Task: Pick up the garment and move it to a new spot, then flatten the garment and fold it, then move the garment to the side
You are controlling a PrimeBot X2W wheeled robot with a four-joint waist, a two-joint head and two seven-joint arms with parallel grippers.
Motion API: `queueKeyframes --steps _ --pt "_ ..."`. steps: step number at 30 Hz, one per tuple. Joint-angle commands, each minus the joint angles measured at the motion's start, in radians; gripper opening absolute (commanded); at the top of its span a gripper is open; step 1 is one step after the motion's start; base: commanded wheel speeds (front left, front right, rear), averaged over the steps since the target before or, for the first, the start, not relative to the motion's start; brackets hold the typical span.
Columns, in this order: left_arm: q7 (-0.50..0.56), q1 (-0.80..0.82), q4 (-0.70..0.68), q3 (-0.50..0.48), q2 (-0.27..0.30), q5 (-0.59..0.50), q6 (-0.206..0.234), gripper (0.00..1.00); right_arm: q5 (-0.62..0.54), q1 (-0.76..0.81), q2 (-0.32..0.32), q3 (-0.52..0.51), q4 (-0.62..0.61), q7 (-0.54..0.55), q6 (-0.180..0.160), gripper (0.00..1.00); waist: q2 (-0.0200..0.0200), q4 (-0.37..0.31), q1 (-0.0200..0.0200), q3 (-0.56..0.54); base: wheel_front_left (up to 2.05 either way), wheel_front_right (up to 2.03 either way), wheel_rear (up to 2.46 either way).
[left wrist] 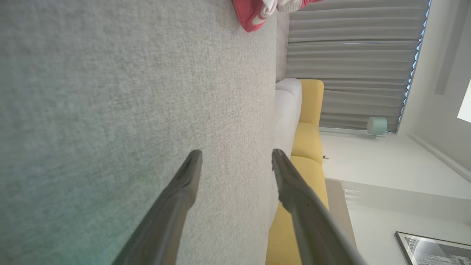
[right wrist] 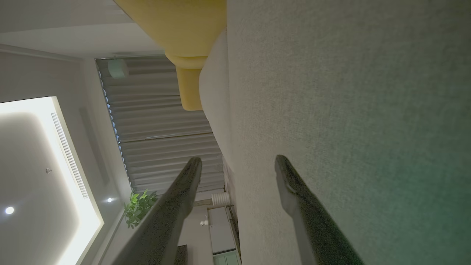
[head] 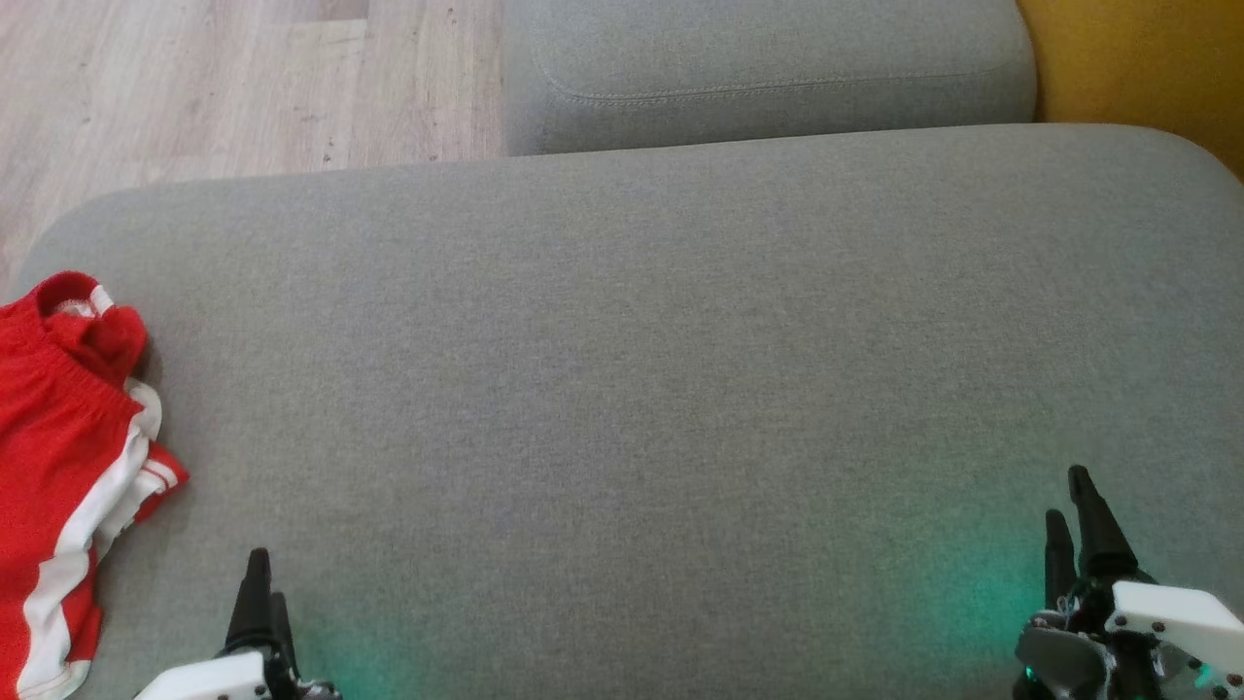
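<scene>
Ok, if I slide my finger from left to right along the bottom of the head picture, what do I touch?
Crumpled red cloth garment with white stripes → dark-fingered left claw → bare stretch of the grey fabric sofa cushion → dark-fingered right claw.

free: grey cushion (head: pixel 622 389) centre and right | obstacle: red garment (head: pixel 58 467) heaped at left edge

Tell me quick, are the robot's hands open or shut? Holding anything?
Left gripper with two long dark fingers: open, holding nothing.
Right gripper with two long dark fingers: open, holding nothing.
</scene>
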State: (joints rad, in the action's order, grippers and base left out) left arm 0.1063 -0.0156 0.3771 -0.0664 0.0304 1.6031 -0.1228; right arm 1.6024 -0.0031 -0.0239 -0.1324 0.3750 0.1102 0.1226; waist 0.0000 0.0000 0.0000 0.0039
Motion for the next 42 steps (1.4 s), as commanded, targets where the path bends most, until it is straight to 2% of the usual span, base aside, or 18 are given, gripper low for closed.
queueKeyframes --steps 1,8,17,42 --pt "-0.010 0.047 -0.034 -0.004 0.009 -0.008 0.000 1.00 -0.008 -0.047 -0.009 0.007 -0.035 -0.007 0.000 1.00 0.0000 0.000 0.0000 0.001 0.00 0.00 0.00" --pt "-0.033 0.058 -0.032 0.006 0.024 -0.049 -0.001 1.00 -0.049 -0.066 -0.027 0.036 -0.030 -0.035 0.001 1.00 0.0000 0.000 0.0000 0.004 0.00 0.00 0.00" --pt "-0.056 0.077 -0.029 0.015 0.039 -0.157 -0.001 1.00 -0.153 -0.098 -0.039 0.053 -0.019 -0.059 0.001 1.00 0.0000 -0.001 0.0000 0.010 0.00 0.00 0.00" --pt "-0.130 0.116 -0.009 0.004 0.044 -0.526 -0.003 1.00 -0.468 -0.179 -0.046 0.122 0.049 -0.133 0.003 1.00 0.0000 -0.008 0.0000 0.024 0.00 0.00 0.00"
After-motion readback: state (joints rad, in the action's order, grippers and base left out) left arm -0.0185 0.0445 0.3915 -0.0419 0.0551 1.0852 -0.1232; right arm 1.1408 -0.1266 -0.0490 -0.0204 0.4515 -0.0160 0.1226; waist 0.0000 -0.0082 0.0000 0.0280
